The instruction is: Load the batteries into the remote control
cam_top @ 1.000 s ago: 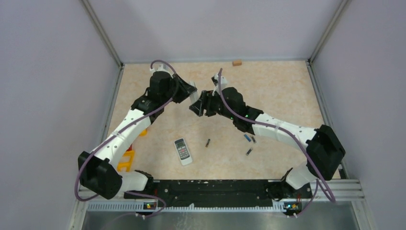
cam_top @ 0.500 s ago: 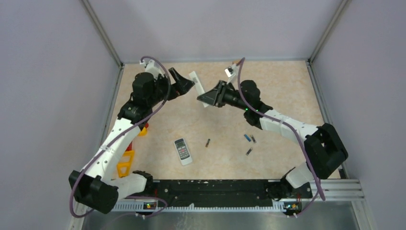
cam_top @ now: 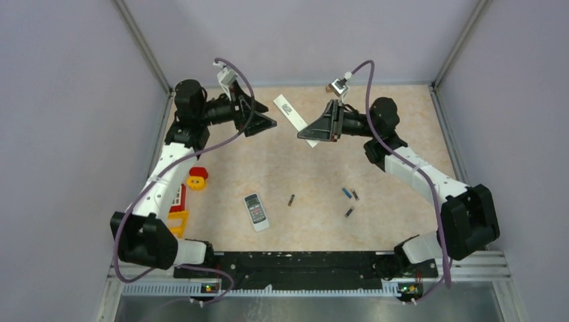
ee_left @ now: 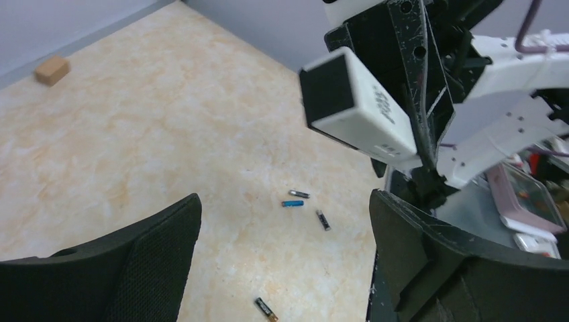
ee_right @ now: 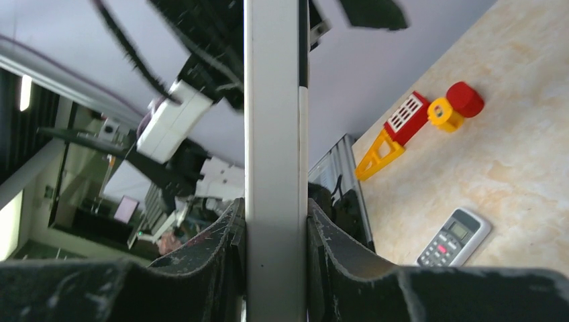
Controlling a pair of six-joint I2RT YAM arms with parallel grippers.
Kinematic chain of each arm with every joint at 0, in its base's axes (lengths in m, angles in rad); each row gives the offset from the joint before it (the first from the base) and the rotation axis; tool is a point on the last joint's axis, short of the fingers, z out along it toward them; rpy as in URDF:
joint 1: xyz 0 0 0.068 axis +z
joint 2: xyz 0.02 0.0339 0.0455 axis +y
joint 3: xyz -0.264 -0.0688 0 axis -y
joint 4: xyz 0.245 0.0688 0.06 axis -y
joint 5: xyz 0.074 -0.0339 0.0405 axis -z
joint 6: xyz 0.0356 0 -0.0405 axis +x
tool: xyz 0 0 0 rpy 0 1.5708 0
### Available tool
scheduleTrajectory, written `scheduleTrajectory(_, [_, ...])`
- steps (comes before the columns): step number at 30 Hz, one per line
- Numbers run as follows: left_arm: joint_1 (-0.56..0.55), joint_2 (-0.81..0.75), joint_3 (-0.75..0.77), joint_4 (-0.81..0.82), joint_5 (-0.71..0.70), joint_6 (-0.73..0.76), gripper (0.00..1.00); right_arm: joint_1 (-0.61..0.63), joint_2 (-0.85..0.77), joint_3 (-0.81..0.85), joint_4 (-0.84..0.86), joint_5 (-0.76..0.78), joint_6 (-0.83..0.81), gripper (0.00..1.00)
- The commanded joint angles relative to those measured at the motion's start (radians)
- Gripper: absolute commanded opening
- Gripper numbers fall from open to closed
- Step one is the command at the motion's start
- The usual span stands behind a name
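A long white remote control (cam_top: 288,112) is held in the air over the far middle of the table; my right gripper (cam_top: 314,131) is shut on its lower end. In the right wrist view its grey-white body (ee_right: 272,134) fills the gap between both pads of that gripper (ee_right: 275,218). My left gripper (cam_top: 269,123) hangs open just left of it, holding nothing, and is also seen open in its wrist view (ee_left: 285,221). Several batteries lie on the table: one (cam_top: 291,200) alone, a bluish one (cam_top: 347,192) and two dark ones (cam_top: 355,195) (cam_top: 349,212).
A small grey remote (cam_top: 255,212) with buttons lies face up near the front middle. Red and yellow toy pieces (cam_top: 196,180) and a yellow frame (cam_top: 176,225) sit by the left wall. A small wooden block (ee_left: 52,70) lies at the far edge.
The left gripper opened, let go of the long remote and rose. The right gripper closed on the remote and carried it up and to the right.
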Motion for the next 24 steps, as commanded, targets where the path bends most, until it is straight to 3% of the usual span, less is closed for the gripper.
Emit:
scheduleTrajectory(1, [0.037, 0.097, 0.095, 0.256, 0.423, -0.062, 0.96, -0.003, -0.088, 0.024, -0.039, -0.106, -0.031, 0.04])
scheduleTrajectory(8, [0.009, 0.120, -0.006, 0.888, 0.539, -0.473, 0.88, 0.043, -0.088, -0.044, 0.021, -0.133, 0.025, 0.01])
scheduleTrajectory(13, [-0.042, 0.092, -0.046, 0.976, 0.574, -0.517, 0.82, 0.092, -0.045, -0.060, 0.150, -0.136, 0.124, 0.00])
scheduleTrajectory(18, [-0.048, 0.052, -0.077, 0.956, 0.594, -0.482, 0.69, 0.116, 0.009, -0.071, 0.445, -0.145, 0.352, 0.00])
scheduleTrajectory(24, [-0.054, -0.014, -0.099, 0.931, 0.608, -0.443, 0.59, 0.135, 0.065, -0.081, 0.637, -0.147, 0.511, 0.00])
